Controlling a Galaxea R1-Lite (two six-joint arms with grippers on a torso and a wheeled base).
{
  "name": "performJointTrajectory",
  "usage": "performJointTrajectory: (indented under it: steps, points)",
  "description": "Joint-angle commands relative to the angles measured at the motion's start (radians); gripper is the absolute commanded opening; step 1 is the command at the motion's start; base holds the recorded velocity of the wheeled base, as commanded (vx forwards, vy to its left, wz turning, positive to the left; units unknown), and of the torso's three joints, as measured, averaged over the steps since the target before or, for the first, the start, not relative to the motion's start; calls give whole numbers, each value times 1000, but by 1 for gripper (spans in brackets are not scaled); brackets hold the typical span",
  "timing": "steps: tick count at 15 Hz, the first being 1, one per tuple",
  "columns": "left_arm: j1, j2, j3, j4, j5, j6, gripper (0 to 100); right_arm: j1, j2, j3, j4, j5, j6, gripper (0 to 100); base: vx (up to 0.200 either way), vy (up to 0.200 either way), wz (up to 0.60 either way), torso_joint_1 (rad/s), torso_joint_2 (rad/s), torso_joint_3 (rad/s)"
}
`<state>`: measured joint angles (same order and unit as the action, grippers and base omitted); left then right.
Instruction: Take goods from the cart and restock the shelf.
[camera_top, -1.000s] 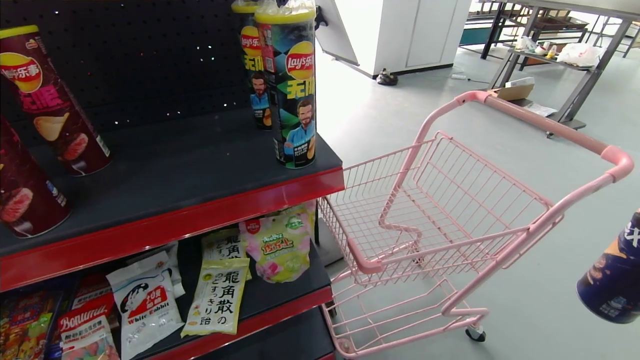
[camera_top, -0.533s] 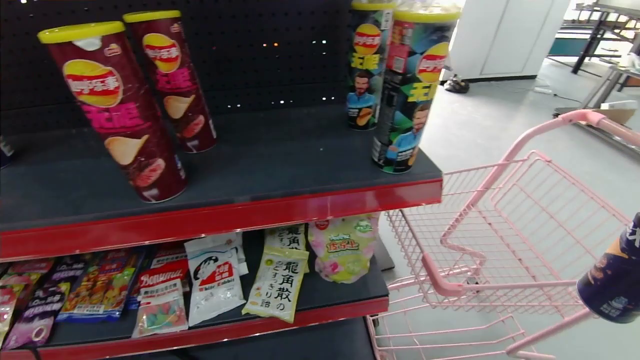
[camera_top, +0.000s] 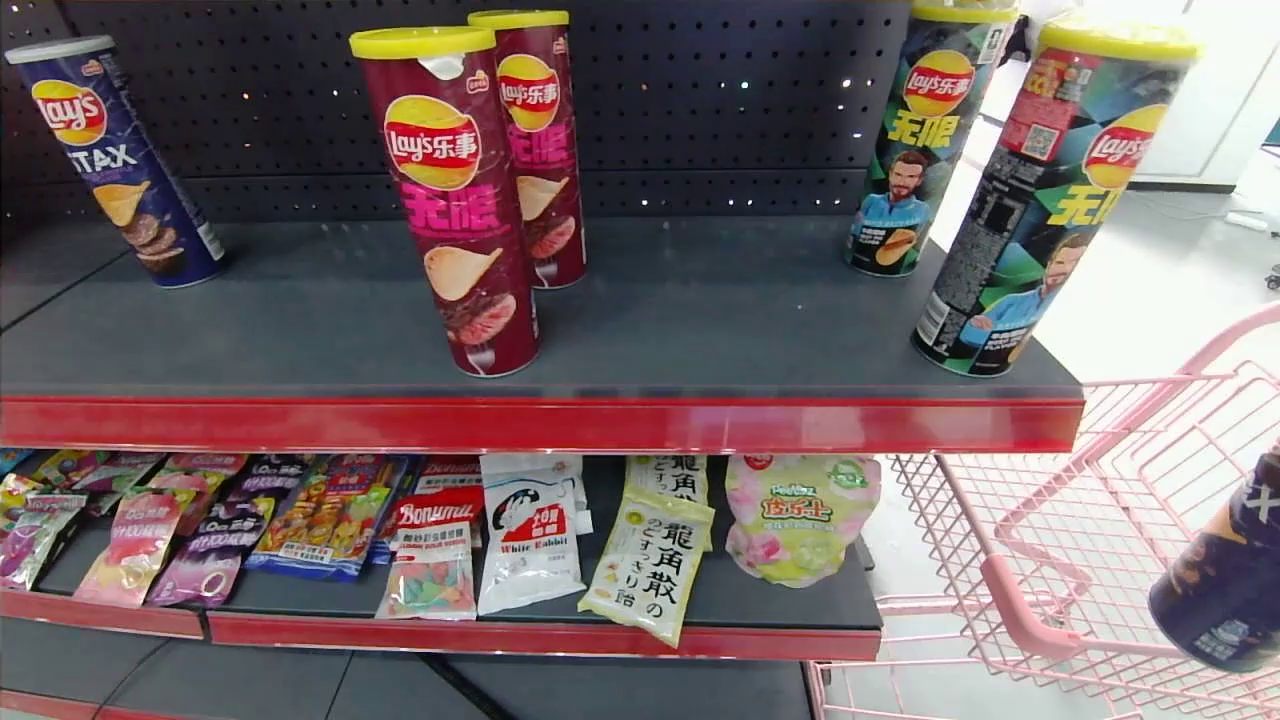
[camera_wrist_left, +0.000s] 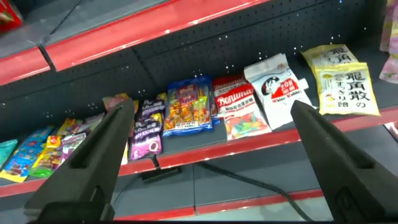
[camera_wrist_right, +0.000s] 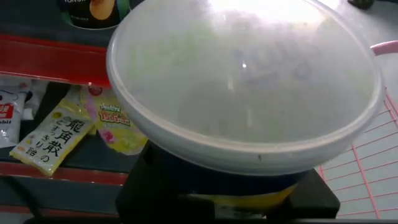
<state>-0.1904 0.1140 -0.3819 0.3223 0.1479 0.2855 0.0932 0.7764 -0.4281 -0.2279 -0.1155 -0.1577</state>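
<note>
The upper shelf (camera_top: 700, 330) ends in a red front edge (camera_top: 540, 425). On it, far left, stands a dark blue cylindrical chip can with a grey lid (camera_top: 120, 170). Two maroon chip cans with yellow lids stand in the middle, the front maroon can (camera_top: 455, 200) close to the red edge and the rear maroon can (camera_top: 540, 140) just behind it. Two green-and-black chip cans stand at the right; the front green-and-black can (camera_top: 1050, 200) is at the shelf's right end, near the front, and the rear green-and-black can (camera_top: 915, 140) is by the pegboard. Bare shelf lies either side of the maroon pair, wider on the right.

Right of the shelf is the pink wire cart (camera_top: 1100, 520). Over its near side the dark blue chip can with a clear lid (camera_top: 1225, 590) hangs in the air, tilted. The right wrist view looks down on its lid (camera_wrist_right: 242, 81), with the right end effector (camera_wrist_right: 230, 196) clamped around the body below.

The left end effector (camera_wrist_left: 211, 155) has its fingers spread wide and grips nothing, facing the lower shelf (camera_top: 780, 600) with its row of flat candy bags (camera_wrist_left: 189, 112). That view also takes in a black cable (camera_wrist_left: 249, 180) on the bottom shelf beneath.
</note>
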Motion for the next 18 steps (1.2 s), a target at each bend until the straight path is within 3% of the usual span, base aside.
performJointTrajectory:
  steps: [1,7,18]
  points:
    - [0,-1,0,0,1,0,100,0,-29,19,-1,0,0,0,0,0,0,0,0,0]
    - [0,1,0,1,1,3,100,0,-37,26,-1,-6,-3,0,0,0,0,8,-31,-18]
    - [0,-1,-3,0,1,7,100,-1,-29,12,-2,-6,-16,0,0,0,0,185,-519,-334]
